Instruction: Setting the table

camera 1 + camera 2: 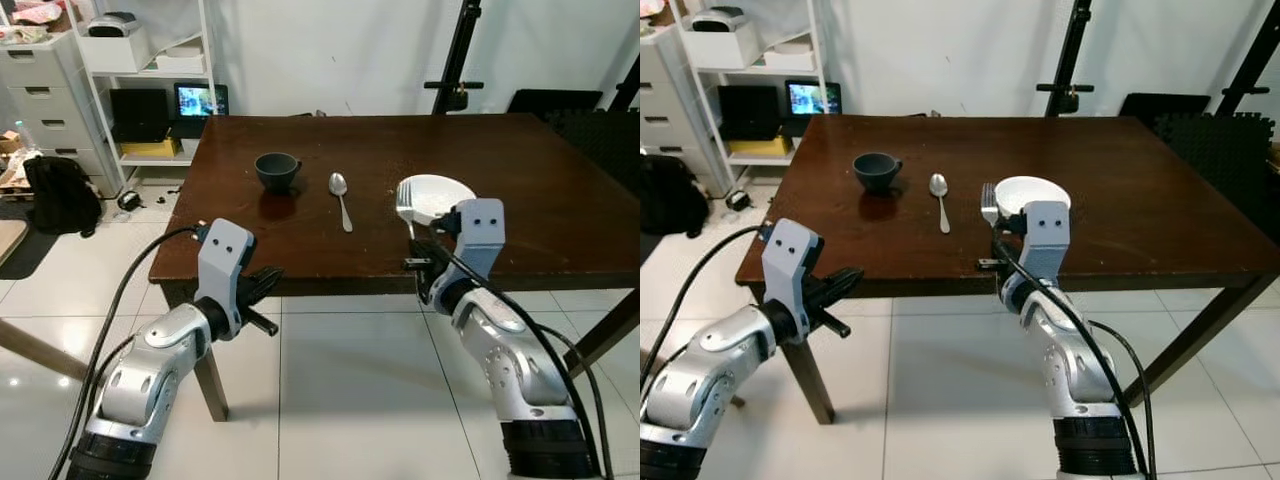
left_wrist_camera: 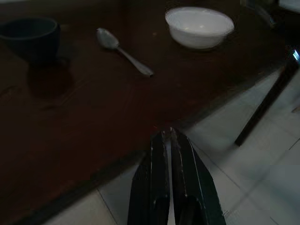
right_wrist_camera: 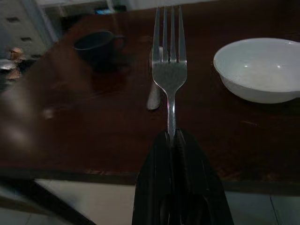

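Right pincer (image 3: 172,136) pinches my fork (image 3: 169,70) high on its handle, tines up over the desk (image 1: 520,180) edge; stiff, light, slippery steel, so I'd grip firmly.

White shelf unit (image 1: 150,70), grey drawers (image 1: 45,100), black backpack (image 1: 60,195) on tiled floor (image 1: 330,400).

Home room: dining table (image 1: 520,190), shelving (image 1: 150,70), tiled floor (image 1: 330,400).
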Robot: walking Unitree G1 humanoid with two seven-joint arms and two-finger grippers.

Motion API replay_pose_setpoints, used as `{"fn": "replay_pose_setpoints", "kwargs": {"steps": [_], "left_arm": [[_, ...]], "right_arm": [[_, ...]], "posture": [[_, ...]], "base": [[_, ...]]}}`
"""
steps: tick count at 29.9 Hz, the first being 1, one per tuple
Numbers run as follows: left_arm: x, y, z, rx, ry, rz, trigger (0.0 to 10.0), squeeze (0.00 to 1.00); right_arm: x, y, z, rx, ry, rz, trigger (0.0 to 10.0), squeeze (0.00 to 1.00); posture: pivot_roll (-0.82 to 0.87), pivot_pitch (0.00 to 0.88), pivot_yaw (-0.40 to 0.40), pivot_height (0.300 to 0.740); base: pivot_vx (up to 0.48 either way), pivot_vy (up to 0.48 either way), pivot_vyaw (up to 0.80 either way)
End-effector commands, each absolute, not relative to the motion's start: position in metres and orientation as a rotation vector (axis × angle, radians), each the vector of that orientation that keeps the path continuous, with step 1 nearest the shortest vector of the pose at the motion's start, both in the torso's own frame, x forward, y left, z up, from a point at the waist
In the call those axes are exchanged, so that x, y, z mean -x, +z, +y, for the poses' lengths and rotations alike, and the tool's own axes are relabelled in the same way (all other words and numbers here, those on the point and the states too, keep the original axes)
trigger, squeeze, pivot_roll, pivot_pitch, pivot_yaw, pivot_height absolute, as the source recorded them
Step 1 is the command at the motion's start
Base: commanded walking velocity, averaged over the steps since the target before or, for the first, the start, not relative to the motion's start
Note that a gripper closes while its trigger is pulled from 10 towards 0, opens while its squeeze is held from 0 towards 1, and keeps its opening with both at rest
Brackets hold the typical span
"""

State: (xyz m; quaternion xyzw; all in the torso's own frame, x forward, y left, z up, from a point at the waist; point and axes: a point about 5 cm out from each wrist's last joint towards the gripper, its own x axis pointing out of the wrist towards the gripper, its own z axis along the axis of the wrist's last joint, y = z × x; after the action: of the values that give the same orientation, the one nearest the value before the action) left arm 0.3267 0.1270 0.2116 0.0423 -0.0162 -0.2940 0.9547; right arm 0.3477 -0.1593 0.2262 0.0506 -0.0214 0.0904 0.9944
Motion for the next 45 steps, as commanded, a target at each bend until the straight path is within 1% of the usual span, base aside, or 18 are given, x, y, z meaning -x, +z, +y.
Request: {"fn": "replay_pose_setpoints", "kwargs": {"steps": [1, 9, 13, 14, 15, 16, 19, 40, 45], "left_arm": [[-0.326, 0.206, 0.130, -0.098, -0.581, -0.010, 10.0, 0.00], [-0.326, 0.205, 0.128, -0.104, -0.588, -0.014, 10.0, 0.00], [-0.326, 0.205, 0.127, -0.107, -0.590, -0.013, 10.0, 0.00], [-0.326, 0.205, 0.127, -0.107, -0.590, -0.013, 10.0, 0.00], [-0.325, 0.204, 0.126, -0.112, -0.597, -0.010, 10.0, 0.00], [-0.325, 0.204, 0.126, -0.114, -0.599, -0.010, 10.0, 0.00], [-0.325, 0.204, 0.126, -0.116, -0.600, -0.010, 10.0, 0.00], [-0.327, 0.204, 0.125, -0.136, -0.603, -0.020, 10.0, 0.00], [-0.327, 0.204, 0.123, -0.122, -0.606, -0.019, 10.0, 0.00]], "right_arm": [[-0.348, 0.228, -0.158, -0.107, 0.182, -0.048, 10.0, 0.00], [-0.349, 0.228, -0.160, -0.102, 0.169, -0.048, 10.0, 0.00], [-0.352, 0.225, -0.174, -0.103, 0.081, -0.029, 10.0, 0.00], [-0.352, 0.225, -0.174, -0.103, 0.081, -0.029, 10.0, 0.00], [-0.354, 0.224, -0.185, -0.114, 0.021, -0.019, 10.0, 0.00], [-0.354, 0.224, -0.188, -0.116, 0.001, -0.016, 10.0, 0.00], [-0.354, 0.224, -0.193, -0.116, -0.020, -0.015, 10.0, 0.00], [-0.355, 0.223, -0.190, -0.130, -0.019, -0.016, 10.0, 0.00], [-0.355, 0.222, -0.193, -0.140, -0.038, -0.014, 10.0, 0.00]], "posture": [[-0.04, 0.118, 0.074, 0.740], [-0.04, 0.120, 0.075, 0.740], [-0.04, 0.120, 0.075, 0.740], [-0.04, 0.120, 0.075, 0.740], [-0.04, 0.123, 0.076, 0.740], [-0.04, 0.123, 0.076, 0.740], [-0.04, 0.123, 0.076, 0.740], [-0.04, 0.120, 0.079, 0.740], [-0.04, 0.119, 0.079, 0.740]], "base": [[0.360, 0.000, 0.00], [0.345, 0.000, 0.00], [0.291, 0.000, 0.00], [0.259, 0.000, 0.00], [0.000, 0.000, 0.00], [0.000, 0.000, 0.00], [0.000, 0.000, 0.00], [0.467, 0.000, 0.00], [0.419, 0.000, 0.00]]}}
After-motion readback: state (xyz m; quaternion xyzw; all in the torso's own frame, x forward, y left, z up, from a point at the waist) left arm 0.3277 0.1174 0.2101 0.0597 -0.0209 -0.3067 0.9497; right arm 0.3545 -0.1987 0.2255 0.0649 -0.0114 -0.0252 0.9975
